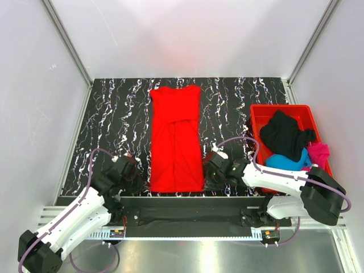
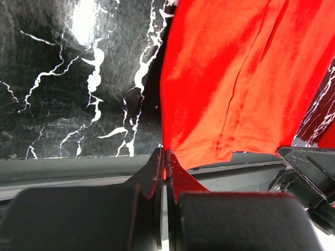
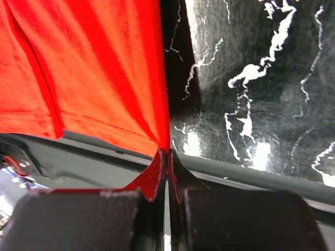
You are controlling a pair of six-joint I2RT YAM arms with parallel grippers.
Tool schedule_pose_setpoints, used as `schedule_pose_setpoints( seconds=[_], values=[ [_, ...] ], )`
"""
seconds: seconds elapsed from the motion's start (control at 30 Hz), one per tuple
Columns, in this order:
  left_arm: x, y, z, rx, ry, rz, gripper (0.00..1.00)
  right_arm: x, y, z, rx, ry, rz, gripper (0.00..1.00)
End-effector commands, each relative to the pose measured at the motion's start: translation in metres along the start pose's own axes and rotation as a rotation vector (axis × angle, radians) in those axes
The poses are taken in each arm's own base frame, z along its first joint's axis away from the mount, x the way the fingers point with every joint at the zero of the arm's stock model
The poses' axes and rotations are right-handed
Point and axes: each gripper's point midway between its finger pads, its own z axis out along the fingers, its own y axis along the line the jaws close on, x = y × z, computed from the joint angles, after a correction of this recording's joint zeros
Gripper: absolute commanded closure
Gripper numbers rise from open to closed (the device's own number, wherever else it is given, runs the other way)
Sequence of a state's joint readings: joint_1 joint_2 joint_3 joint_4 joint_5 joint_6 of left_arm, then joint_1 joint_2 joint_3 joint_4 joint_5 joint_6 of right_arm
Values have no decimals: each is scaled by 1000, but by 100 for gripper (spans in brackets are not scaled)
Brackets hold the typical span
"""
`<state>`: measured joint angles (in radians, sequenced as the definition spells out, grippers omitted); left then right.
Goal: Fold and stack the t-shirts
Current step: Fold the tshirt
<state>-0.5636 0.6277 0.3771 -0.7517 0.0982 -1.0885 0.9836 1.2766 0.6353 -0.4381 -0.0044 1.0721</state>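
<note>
Red t-shirt point(image 1: 175, 142) lies flat mid-frame in the top view, folded into a long strip; looks light, limp and likely to sag and slide. My left pincer point(image 2: 165, 152) and right pincer point(image 3: 167, 151) each pinch a near hem corner, which I judge the best hold

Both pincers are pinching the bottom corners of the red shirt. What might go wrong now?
1. The left pincer and right pincer each pinch only the tip of a near corner of the red t-shirt, so the cloth may slip out when lifted.
2. Its long sides lie folded inward, loose; lifting could let them flop open.
3. If one pincer moves faster, the fold may turn out crooked.
</note>
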Motion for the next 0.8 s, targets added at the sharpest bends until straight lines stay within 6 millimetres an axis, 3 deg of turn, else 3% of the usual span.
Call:
schedule_pose_setpoints(
  seconds=[0.0, 0.17, 0.37, 0.53, 0.77],
  values=[
    [2, -6, -2, 34, 13, 18, 100, -8, 7, -14, 11, -39, -55, 100],
    [-14, -28, -4, 65, -32, 34, 100, -24, 8, -20, 95, -76, -143, 100],
    [-40, -56, -2, 28, -34, 102, 100, -51, 27, -18, 173, -106, -250, 100],
    [-81, -71, -9, 43, -89, 83, 100, -90, 40, -16, 174, -137, -258, 100],
    [-127, -90, 0, 82, -97, 100, 100, -150, 54, -16, 167, -155, -280, 100]
  ],
)
